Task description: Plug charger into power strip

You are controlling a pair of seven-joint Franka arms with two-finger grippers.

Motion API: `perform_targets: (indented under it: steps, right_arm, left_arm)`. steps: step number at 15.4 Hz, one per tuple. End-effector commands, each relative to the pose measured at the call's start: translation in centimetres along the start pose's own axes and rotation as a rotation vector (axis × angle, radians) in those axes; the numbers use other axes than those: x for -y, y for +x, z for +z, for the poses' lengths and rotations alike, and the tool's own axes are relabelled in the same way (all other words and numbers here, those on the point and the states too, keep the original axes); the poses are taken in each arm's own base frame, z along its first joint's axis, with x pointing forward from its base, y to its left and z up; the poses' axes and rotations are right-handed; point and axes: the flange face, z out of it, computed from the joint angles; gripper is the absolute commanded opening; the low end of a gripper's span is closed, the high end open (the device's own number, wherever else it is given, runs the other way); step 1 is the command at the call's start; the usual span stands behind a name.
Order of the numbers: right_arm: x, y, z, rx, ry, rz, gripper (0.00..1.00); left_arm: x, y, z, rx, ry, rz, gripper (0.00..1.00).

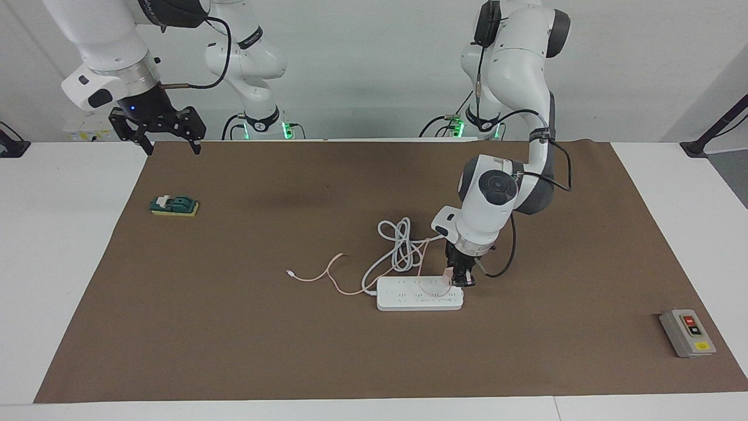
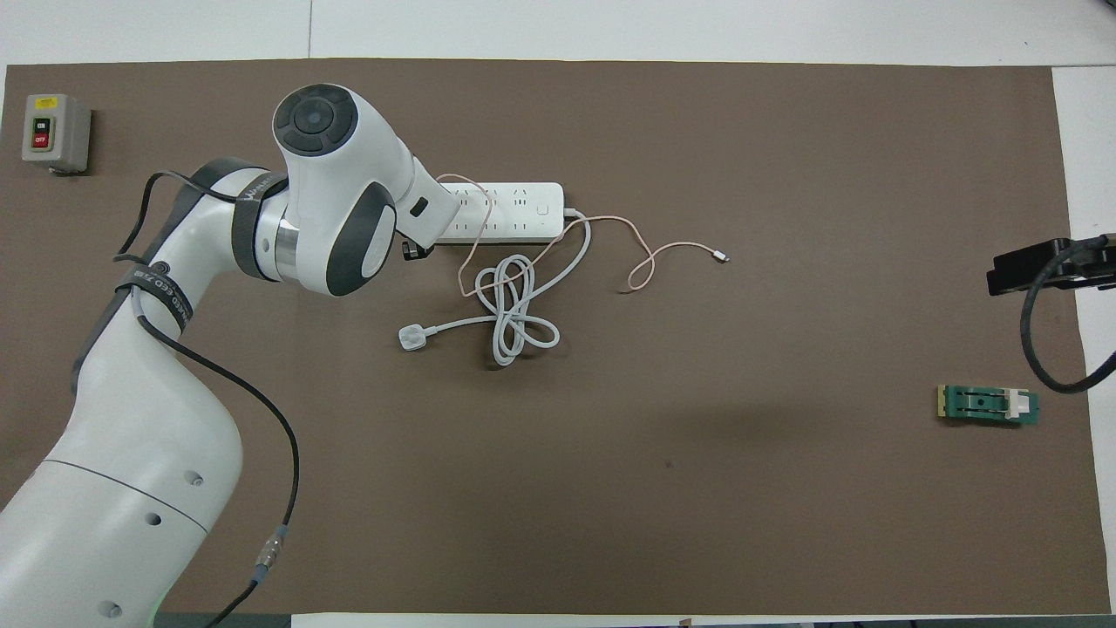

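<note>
The power strip (image 1: 419, 293) lies flat near mid-table, rigid but light enough to skid under a push. Down over its end toward the left arm's side, the left gripper (image 1: 459, 279) is clamped tight on the charger (image 1: 447, 274), a small hard pink cube best pinched on its flat sides, prongs free. Its limp cable (image 1: 327, 276) trails off toward nine o'clock. The right gripper (image 1: 169, 140) waits, spread wide and empty, up at ten o'clock. The grey switch box (image 2: 55, 132) reads ON and OFF.

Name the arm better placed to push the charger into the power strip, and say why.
Left. Its tool is shut on the charger right over the power strip. The right tool waits open above the table's edge.
</note>
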Motion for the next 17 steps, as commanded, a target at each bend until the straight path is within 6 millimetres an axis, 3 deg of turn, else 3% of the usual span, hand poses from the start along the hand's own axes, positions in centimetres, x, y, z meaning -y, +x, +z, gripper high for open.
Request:
perform_targets:
  steps: [1, 5, 17]
  right_arm:
    - [-0.1, -0.9, 0.4, 0.013, 0.013, 0.022, 1.0]
    - [-0.3, -0.9, 0.4, 0.016, 0.013, 0.022, 1.0]
    - [-1.2, -0.9, 0.4, 0.014, 0.014, 0.037, 1.0]
  left_arm:
    - [-0.5, 1.0, 3.8, 0.003, -0.068, -0.004, 0.11]
    - [-1.0, 0.9, 5.4, -0.003, -0.052, -0.001, 0.12]
    - [-1.6, 1.6, 6.2, 0.015, -0.013, 0.03, 0.13]
